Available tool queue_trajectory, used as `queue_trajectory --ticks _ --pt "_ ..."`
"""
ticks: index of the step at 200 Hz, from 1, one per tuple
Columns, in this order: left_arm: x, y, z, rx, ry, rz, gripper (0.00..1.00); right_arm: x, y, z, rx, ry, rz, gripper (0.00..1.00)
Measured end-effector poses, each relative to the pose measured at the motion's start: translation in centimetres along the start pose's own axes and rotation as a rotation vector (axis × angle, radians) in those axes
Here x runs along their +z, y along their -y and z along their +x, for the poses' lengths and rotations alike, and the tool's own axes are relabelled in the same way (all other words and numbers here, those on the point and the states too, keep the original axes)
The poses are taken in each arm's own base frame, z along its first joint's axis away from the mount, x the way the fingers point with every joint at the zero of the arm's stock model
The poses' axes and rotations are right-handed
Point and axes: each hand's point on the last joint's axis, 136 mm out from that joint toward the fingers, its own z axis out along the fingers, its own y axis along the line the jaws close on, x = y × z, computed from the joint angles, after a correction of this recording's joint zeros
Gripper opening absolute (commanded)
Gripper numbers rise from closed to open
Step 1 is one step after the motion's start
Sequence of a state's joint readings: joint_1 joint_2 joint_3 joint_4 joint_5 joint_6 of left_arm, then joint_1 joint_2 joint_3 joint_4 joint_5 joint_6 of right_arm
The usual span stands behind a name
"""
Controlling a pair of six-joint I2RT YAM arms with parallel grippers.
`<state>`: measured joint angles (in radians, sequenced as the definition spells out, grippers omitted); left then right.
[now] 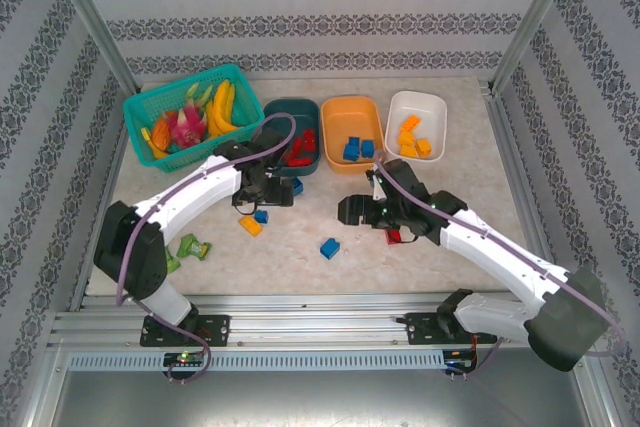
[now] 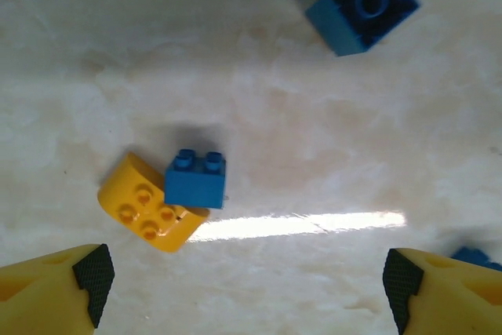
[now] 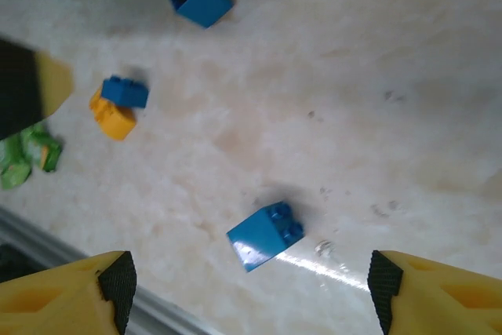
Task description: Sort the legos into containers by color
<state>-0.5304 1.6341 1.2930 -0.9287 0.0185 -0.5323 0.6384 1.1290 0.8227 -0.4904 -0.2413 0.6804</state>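
Left gripper (image 2: 247,276) spread, yellow lego (image 2: 145,213) touching blue lego (image 2: 196,180) ahead, right gripper (image 3: 247,292) spread, lone blue brick (image 3: 265,234) ahead

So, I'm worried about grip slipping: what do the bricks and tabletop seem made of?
The blue brick and yellow brick look like smooth moulded plastic, with crisp studs. The tabletop looks like polished marble-patterned laminate or stone: it mirrors a light streak.
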Motion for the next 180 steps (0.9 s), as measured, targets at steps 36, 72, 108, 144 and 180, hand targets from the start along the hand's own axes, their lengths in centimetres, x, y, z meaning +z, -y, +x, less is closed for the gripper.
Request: queue_trajectory --ticks 36,72,108,144,180 --pt "4.0 -1.0 0.5 0.053 -0.129 -0.04 0.85 0.4 -1.6 1.4 -0.034 0.011 -0.113 0.84" --pt "5.7 -1.9 0.7 0.062 -0.185 -0.054 0.77 0.5 -2.8 1.4 -0.054 0.029 -0.172 0.83" --pt "6.3 -1.7 0.4 0.078 -0.202 -0.045 0.7 0.4 -3.0 1.3 -0.057 0.037 -0.179 0.84" --pt "7.3 -1.8 0.8 0.09 -0.232 -0.056 0.62 0.6 -2.8 1.3 -0.054 0.032 -0.174 0.84" --pt "7.9 -1.9 1.1 0.093 -0.251 -0.063 0.56 1.0 -2.6 1.5 -0.048 0.02 -0.164 0.84"
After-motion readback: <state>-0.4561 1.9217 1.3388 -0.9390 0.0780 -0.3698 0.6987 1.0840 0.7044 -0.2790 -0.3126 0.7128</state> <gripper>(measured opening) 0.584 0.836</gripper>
